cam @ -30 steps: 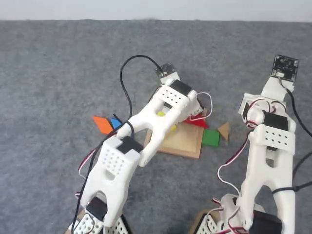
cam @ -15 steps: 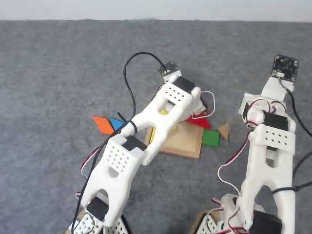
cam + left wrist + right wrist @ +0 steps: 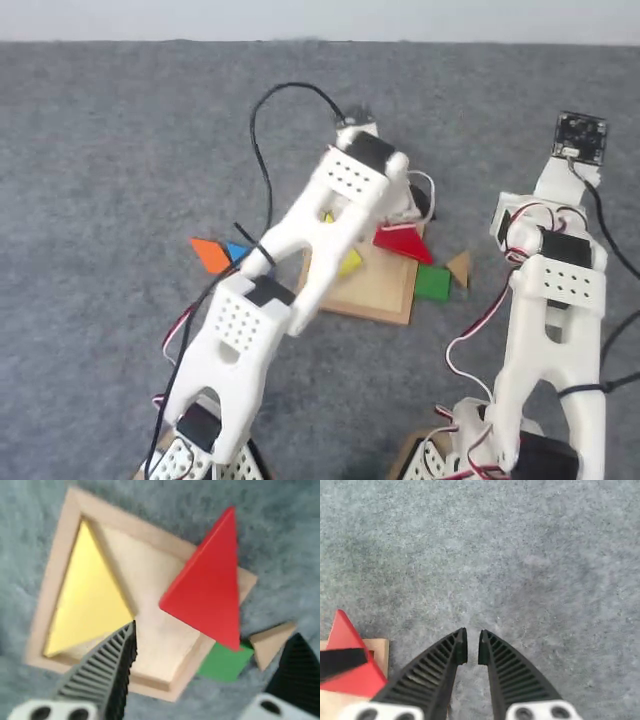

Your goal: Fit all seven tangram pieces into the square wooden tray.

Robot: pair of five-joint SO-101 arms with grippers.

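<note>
Grey felt point(image 3: 120, 150) covers the table up to a pale wall point(image 3: 320, 18) at the far edge. Near the middle lies the square wooden tray point(image 3: 385, 292), with a large yellow wooden triangle point(image 3: 87, 592) seated flat inside it along one wall. A large red wooden triangle point(image 3: 207, 587) lies across the rim at one corner, partly over the bare tray floor and partly past the edge; whether it sits flat or tilted cannot be told. Just outside that side of the tray rests a green wooden piece point(image 3: 433, 283), and a small pale wooden triangle point(image 3: 459, 267) sits just beside it. On the opposite side, near the tray but apart from it, an orange wooden parallelogram point(image 3: 210, 255) and a blue wooden piece point(image 3: 238, 252) lie side by side. The left arm point(image 3: 300, 250) stretches over the tray, and the left gripper point(image 3: 215, 632) hangs above the red triangle with its jaws spread wide, touching nothing. The right arm point(image 3: 550, 300) stands upright off to the side. The right gripper point(image 3: 471, 647) points at bare felt beyond the tray corner, its fingertips almost together and empty.
</note>
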